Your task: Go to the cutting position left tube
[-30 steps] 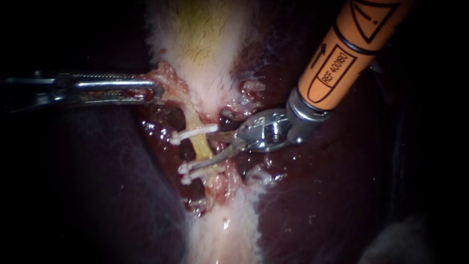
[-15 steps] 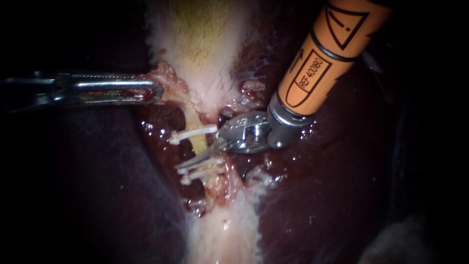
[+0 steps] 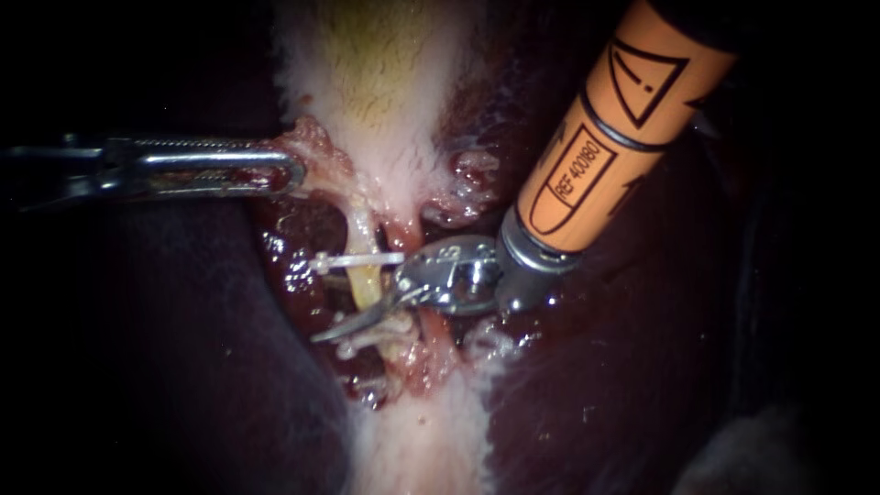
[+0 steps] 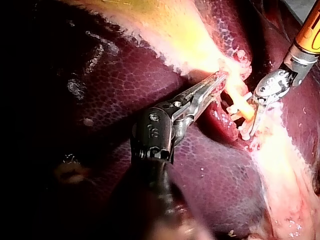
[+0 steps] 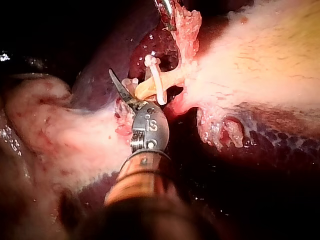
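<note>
In the endoscope view the pale yellow left tube runs down from the gallbladder, with one white clip across it above and two clips below. My right instrument, on an orange shaft, has its thin blades open at the tube between those clips; one blade lies in front and points lower left, the other is mostly hidden behind the tube. My left instrument is shut on the tissue at the gallbladder's neck, holding it to the left. The right wrist view shows the blade beside the tube.
Dark liver lies on both sides of the pale strip of tissue. A reddish second tube runs just right of the yellow one, under the right instrument's joint. Raw dissected tissue sits beside the orange shaft.
My right instrument has slid left and down, its blades now reaching across the yellow tube between the clips. The upper clip now lies more level. The left instrument has stayed still.
</note>
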{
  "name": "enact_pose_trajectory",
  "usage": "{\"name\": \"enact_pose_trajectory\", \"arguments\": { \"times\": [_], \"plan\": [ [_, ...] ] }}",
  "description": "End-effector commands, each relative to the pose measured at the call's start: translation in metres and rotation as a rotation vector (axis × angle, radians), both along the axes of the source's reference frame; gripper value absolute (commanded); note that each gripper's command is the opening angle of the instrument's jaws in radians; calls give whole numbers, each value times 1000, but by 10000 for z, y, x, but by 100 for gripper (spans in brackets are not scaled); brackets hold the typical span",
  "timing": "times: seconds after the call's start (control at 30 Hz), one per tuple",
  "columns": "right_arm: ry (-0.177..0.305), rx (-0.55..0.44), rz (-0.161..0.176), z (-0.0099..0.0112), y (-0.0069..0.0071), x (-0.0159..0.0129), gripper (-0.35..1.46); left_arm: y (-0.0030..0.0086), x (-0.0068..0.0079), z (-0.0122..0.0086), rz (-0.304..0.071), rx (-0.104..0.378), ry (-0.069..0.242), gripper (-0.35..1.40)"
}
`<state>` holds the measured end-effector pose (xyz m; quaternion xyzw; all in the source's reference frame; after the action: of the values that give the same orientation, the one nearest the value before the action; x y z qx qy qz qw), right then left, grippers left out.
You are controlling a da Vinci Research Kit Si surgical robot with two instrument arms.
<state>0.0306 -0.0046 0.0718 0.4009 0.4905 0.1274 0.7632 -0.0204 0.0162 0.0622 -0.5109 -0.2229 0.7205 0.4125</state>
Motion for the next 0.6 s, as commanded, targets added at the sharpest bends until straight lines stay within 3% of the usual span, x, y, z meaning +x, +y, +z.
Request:
{"name": "enact_pose_trajectory", "arguments": {
  "times": [0.03, 0.2, 0.6],
  "plan": [
    [9, 6, -6, -3, -2, 1, 138, 0, 0, 1, 0, 0, 0, -35],
    [50, 33, -21, -15, -11, 6, 136, 1, 1, 2, 1, 0, -1, -35],
    [94, 89, 22, -25, -5, 14, 136, 1, 1, 1, 1, 0, -1, -35]
  ]
}}
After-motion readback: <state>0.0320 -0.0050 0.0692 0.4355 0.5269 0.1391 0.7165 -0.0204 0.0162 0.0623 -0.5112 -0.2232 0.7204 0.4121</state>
